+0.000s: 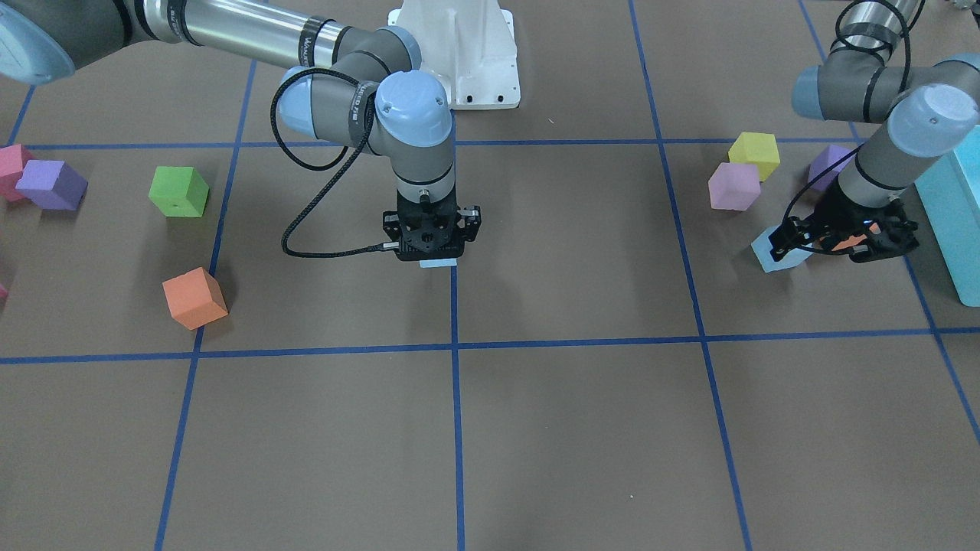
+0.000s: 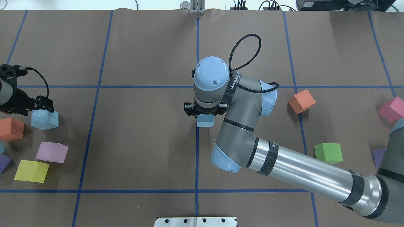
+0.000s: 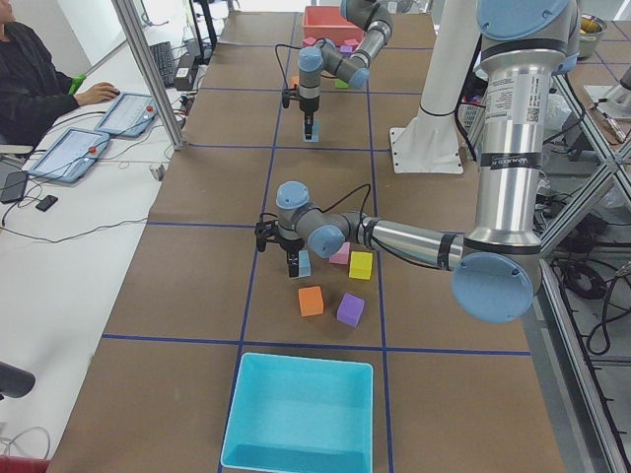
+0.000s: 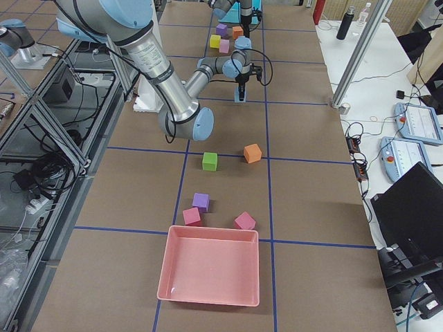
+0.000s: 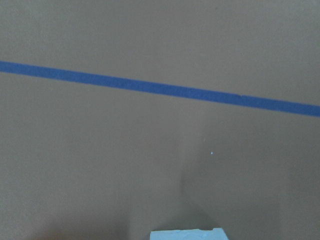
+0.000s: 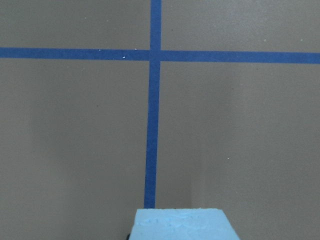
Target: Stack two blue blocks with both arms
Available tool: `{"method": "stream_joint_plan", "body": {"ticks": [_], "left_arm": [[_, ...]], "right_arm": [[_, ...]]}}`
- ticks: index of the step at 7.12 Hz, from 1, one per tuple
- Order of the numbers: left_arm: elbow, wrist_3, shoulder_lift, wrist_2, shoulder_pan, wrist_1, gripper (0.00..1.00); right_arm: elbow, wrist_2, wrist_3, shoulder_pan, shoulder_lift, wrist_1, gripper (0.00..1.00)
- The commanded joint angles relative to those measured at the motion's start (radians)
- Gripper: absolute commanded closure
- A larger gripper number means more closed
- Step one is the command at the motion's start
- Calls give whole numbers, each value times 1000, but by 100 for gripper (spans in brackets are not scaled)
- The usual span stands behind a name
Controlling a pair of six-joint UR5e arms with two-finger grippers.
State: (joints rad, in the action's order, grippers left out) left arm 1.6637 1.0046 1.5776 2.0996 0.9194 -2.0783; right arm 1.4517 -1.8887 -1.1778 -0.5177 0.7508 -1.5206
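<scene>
One pale blue block [image 2: 205, 121] is held just above the table's centre line. My right gripper [image 2: 205, 111] points straight down and is shut on it. The block fills the bottom of the right wrist view [image 6: 180, 225] and shows under the gripper [image 1: 431, 243] in the front view [image 1: 438, 262]. The second blue block [image 2: 45, 119] is at the left. My left gripper [image 2: 44, 106] is open above the block [image 1: 775, 252]. Only a sliver of it shows in the left wrist view [image 5: 187, 234].
Orange [image 2: 11, 128], pink [image 2: 52, 152], yellow [image 2: 31, 171] and purple cubes lie close to the left block. Orange [image 2: 301, 101], green [image 2: 328, 152] and pink [image 2: 392, 109] cubes lie on the right. A turquoise box [image 1: 953, 222] stands beside the left gripper, and a pink tray [image 4: 211, 270] at the right end.
</scene>
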Motion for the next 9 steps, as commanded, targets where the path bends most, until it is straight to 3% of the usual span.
{"method": "stream_joint_plan", "body": {"ticks": [1, 3, 4, 5, 6, 9], "left_arm": [[1, 42, -8, -21, -43, -32, 2], [-1, 43, -10, -39, -56, -32, 2], [-4, 43, -10, -52, -59, -32, 4], [-11, 42, -10, -52, -60, -32, 11], [-13, 42, -10, -62, -62, -32, 19], [-13, 43, -8, -67, -63, -32, 34]], "right_arm": [[-19, 22, -2, 7, -2, 13, 45], [-19, 25, -3, 12, -1, 20, 43], [-19, 25, -3, 12, -2, 20, 33], [-19, 25, -2, 12, -5, 22, 9], [-19, 25, -2, 12, -7, 22, 1], [-19, 25, -3, 12, -18, 22, 1]]}}
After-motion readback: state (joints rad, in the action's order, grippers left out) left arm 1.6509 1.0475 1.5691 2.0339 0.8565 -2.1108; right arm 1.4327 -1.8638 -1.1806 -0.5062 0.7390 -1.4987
